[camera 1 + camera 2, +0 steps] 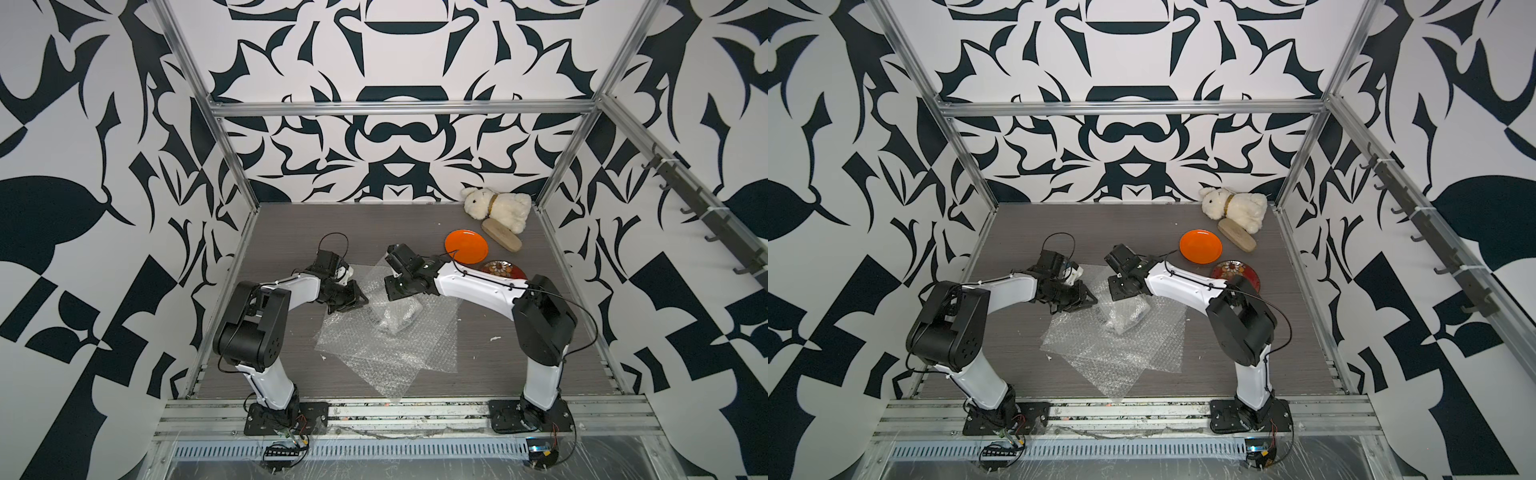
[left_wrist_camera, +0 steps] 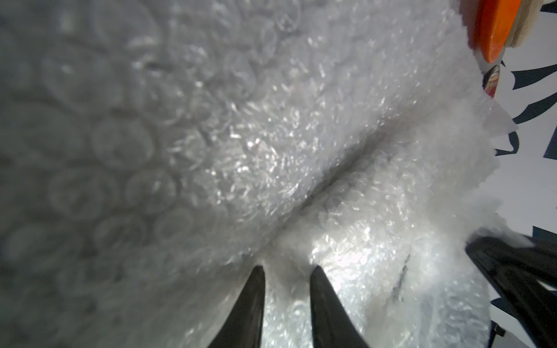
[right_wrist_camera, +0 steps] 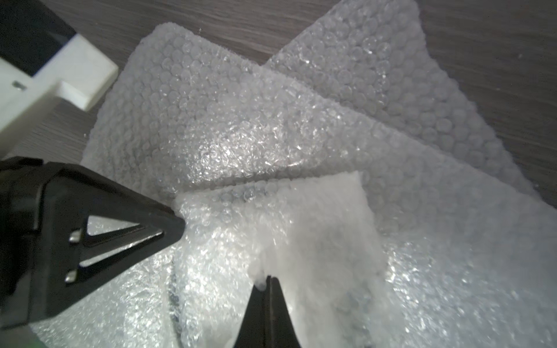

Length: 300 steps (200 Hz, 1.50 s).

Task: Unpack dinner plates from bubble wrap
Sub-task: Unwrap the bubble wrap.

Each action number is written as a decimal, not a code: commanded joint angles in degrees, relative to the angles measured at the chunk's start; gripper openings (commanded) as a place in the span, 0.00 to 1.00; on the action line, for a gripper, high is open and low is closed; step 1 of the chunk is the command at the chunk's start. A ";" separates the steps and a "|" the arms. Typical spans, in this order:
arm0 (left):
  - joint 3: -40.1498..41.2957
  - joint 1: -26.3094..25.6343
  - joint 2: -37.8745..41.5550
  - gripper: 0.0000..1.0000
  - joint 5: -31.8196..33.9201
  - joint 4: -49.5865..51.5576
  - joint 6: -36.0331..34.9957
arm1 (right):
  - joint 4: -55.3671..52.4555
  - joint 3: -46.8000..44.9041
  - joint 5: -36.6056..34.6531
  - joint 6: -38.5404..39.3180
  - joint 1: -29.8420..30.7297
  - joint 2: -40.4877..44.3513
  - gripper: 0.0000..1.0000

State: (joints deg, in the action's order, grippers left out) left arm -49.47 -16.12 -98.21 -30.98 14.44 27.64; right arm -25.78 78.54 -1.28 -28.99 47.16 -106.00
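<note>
Roughly two-thirds done. Two plates bare at far right of tabletop (image 1: 291,232): orange plate (image 1: 466,246), red flowered plate (image 1: 505,270), just beside each other. One bundle (image 1: 399,313) mid-tabletop still wrapped, contents unseen. Its bubble wrap (image 2: 301,150) pinched in left hand (image 2: 287,272); right hand (image 3: 266,278) pressed together on a flap (image 3: 301,217). At least two spent sheets (image 1: 390,357) flat beneath.

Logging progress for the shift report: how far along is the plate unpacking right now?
Done: orange plate and red floral plate lie bare at the far right of the table, and two flat sheets lie spread. In hand: left gripper and right gripper both pinch a wrapped bundle over those sheets. Remaining: opening that bundle; something dark shows through it, but I cannot identify it.
</note>
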 commanded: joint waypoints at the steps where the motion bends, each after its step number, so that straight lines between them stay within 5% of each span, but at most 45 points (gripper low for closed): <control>1: -0.23 0.11 0.13 0.29 0.68 2.16 0.32 | 3.00 -2.78 -0.93 -0.58 -0.18 5.64 0.00; 133: -9.62 -1.03 8.97 0.43 -2.55 9.21 -1.29 | 6.61 -19.98 -0.22 -2.17 -0.18 19.70 0.00; 234: -9.68 -10.35 0.53 0.36 -5.48 1.87 2.57 | 5.83 -26.97 0.65 -3.70 0.70 24.42 0.00; 300: -7.93 -11.23 -3.42 0.35 -3.23 -1.26 5.05 | 4.26 -32.92 -0.12 -5.87 1.50 27.41 0.00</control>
State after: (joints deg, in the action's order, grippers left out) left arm -59.27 -27.40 -99.50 -35.11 14.57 31.59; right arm -19.86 47.53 -0.67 -33.28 48.25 -80.86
